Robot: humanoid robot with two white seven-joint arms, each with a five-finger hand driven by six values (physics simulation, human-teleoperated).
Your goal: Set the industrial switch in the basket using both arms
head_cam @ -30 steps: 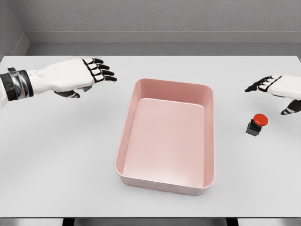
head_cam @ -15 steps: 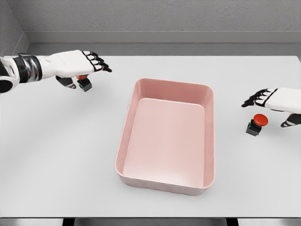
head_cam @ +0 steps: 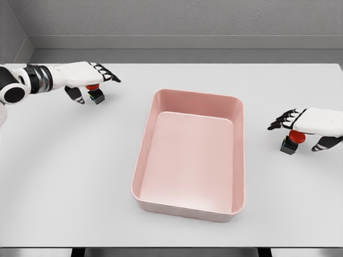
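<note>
Red-capped switches sit either side of the pink basket [head_cam: 187, 155]: left switch [head_cam: 95, 94] under my left hand [head_cam: 86, 74], right switch [head_cam: 291, 142] under my right hand [head_cam: 308, 122]. Fingers spread, nothing gripped. Reach step; next, close on both w/ care.

Left hand [head_cam: 86, 75] and right hand [head_cam: 305, 122] hover palm-down, fingers [head_cam: 280, 121] spread.

Bright, even overhead light, soft faint shadows beneath the basket [head_cam: 188, 156], sharp render without glare or blur
</note>
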